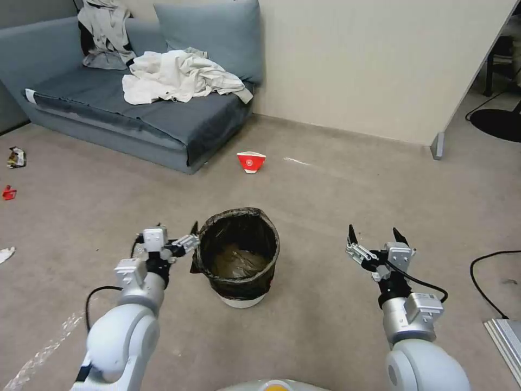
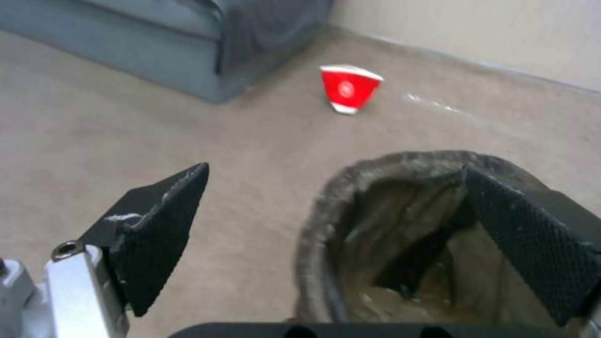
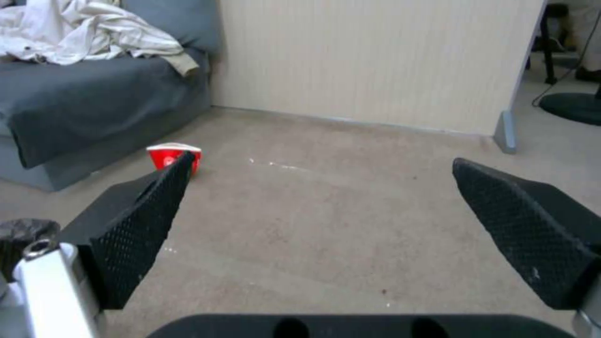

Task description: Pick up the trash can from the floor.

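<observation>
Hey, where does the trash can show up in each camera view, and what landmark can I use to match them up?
Head view: trash can low in the middle, on the carpet beside the left gripper.
Left wrist view: trash can rim between the open fingers, one finger overlapping the bin's opening.
Right wrist view: a sliver of its black bag at the edge.
Shared landmark: the red bowl near the sofa.

trash can (image 2: 350, 220) base cut off in the wrist views, contents perhaps paper
</observation>
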Robot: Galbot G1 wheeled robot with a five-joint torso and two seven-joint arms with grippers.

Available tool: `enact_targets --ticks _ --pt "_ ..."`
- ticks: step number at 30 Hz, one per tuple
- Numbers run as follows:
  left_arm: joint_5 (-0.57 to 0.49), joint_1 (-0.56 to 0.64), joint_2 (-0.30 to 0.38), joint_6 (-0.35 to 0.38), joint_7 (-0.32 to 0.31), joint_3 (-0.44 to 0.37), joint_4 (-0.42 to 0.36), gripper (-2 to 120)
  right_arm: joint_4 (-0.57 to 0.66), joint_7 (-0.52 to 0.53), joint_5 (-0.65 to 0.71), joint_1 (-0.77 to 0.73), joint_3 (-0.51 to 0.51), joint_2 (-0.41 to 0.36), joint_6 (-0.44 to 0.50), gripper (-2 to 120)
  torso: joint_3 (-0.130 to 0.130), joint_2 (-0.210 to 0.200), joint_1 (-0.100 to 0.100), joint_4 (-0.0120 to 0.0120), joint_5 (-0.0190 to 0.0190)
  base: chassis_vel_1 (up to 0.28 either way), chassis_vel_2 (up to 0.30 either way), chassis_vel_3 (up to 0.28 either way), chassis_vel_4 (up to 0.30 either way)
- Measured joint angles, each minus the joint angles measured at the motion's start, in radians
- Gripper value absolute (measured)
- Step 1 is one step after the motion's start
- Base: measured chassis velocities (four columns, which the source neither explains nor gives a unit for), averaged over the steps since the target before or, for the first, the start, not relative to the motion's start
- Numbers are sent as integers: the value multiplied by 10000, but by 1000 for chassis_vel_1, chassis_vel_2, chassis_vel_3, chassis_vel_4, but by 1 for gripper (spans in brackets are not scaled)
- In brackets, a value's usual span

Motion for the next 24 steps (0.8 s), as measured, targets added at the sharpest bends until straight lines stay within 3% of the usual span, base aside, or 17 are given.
enact_targets --ticks 5,11,24 --pt "-244 -794 -23 1115 -901 615 489 100 52 94 -2 174 -14 -36 -206 100 1 0 1 -1 2 0 0 0 0" --pt "-243 -1379 -23 1747 -1479 1017 1053 100 70 163 -16 92 -3 -46 -171 100 0 0 1 -1 2 0 0 0 0" --pt "-216 -2193 -73 2796 -2052 1474 1828 100 173 215 -80 -43 -10 -60 -126 100 0 0 1 -1 1 0 0 0 0"
